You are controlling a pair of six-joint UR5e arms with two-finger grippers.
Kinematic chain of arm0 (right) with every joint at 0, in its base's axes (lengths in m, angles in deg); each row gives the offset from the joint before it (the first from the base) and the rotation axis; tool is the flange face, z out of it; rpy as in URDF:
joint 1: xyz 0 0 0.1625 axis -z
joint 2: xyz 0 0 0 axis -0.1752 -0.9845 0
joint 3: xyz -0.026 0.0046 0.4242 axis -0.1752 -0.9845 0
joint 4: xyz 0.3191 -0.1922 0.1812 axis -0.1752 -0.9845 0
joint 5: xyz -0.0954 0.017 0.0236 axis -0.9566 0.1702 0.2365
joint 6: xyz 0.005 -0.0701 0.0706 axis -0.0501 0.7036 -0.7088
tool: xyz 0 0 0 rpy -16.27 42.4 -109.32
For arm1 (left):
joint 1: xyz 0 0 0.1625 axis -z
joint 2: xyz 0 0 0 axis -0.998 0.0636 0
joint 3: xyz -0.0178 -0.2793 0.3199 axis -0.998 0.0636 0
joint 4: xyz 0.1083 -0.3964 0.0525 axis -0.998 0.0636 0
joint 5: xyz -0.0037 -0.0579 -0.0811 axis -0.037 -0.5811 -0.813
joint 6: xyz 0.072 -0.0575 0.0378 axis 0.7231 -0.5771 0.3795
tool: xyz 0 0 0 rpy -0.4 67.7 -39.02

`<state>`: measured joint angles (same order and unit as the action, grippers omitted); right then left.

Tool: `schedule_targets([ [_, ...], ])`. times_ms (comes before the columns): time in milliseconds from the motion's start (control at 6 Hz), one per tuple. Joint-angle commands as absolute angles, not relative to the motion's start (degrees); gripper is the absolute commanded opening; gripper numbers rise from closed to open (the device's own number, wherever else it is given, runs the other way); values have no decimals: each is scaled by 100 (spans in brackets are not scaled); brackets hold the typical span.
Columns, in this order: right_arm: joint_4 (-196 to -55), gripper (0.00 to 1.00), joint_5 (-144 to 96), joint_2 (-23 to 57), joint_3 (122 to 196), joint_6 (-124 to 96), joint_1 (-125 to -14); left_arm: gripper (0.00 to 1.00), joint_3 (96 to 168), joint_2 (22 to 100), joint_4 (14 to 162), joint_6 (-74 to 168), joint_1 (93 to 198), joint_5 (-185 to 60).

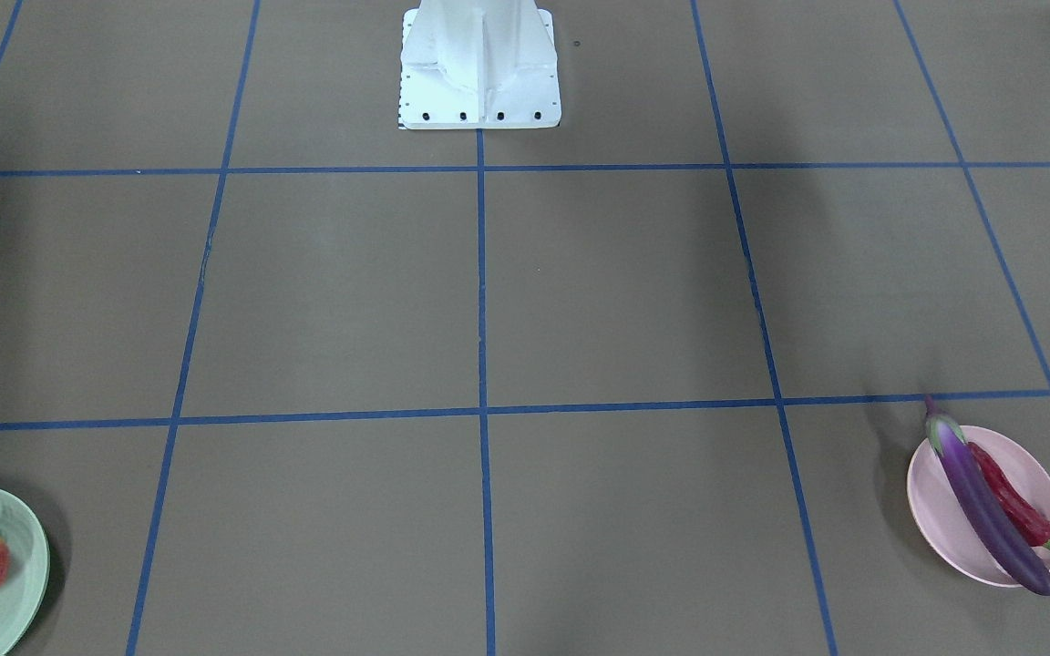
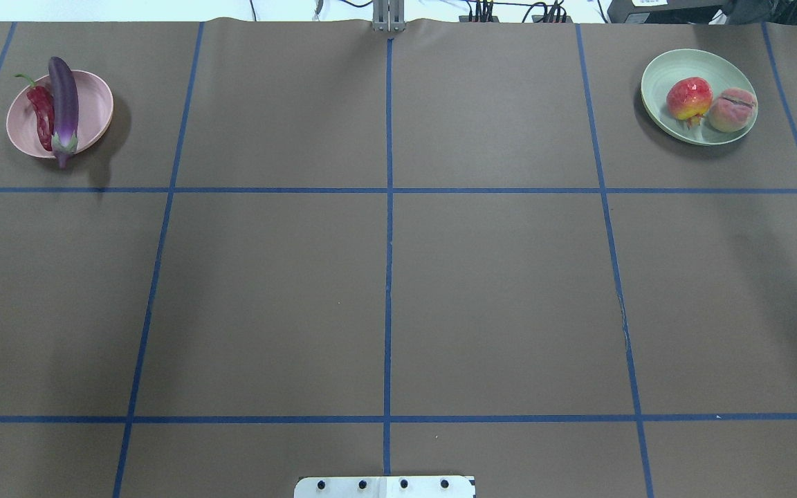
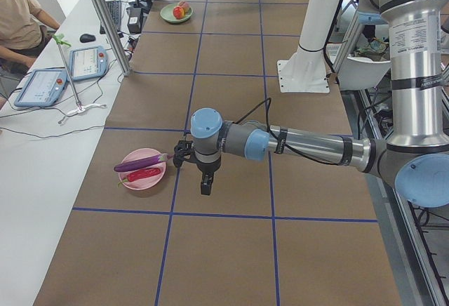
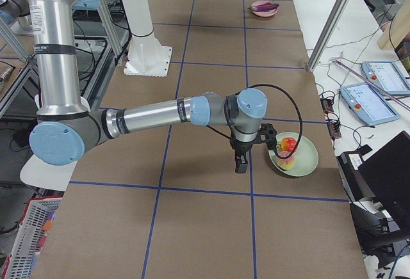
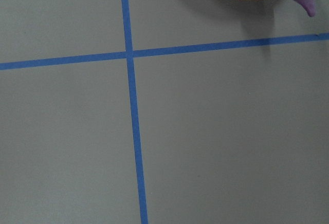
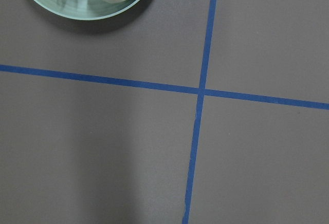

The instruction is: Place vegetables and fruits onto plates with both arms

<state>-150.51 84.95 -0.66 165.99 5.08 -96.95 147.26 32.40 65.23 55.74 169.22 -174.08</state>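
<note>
Purple Eggplant Overhung Its Plate, Gripper Close By

All four items lay on plates, so the task looked finished or nearly so. On the pink plate point(image 2: 97, 97), at the table's far left corner from the robot, the eggplant point(image 2: 63, 97) lay against the chili pepper point(image 2: 43, 117). The eggplant's cap end stuck out past the near rim and its tip past the far rim. The green plate point(image 2: 658, 76), at the far right corner, held the pomegranate point(image 2: 689, 98) and the peach point(image 2: 732, 109), side by side and touching.

The left gripper point(image 3: 204, 188) hung pointing down near the pink plate, and the right gripper point(image 4: 241, 162) did likewise near the green plate. Neither had hold of anything visible. How far the fingers were parted could not be told from the side views.

The likely trouble was a clipped rim. A low sweep by the left arm could tip the shallow pink plate and roll the overhanging eggplant onto the table. On the right, a knock could send the round peach, close to the rim, over it.
</note>
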Motion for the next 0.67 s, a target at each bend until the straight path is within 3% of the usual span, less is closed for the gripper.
schedule_targets([
  [0, -15058, 100, 8621, -58, 16450, 518, -9684, 100, 15026, 2986, 6411, 5770, 17222, -17445],
  [500, -15040, 100, 8903, -49, 16405, 553, -9692, 100, 15360, 2548, 6498, 5788, 17240, -17410],
])
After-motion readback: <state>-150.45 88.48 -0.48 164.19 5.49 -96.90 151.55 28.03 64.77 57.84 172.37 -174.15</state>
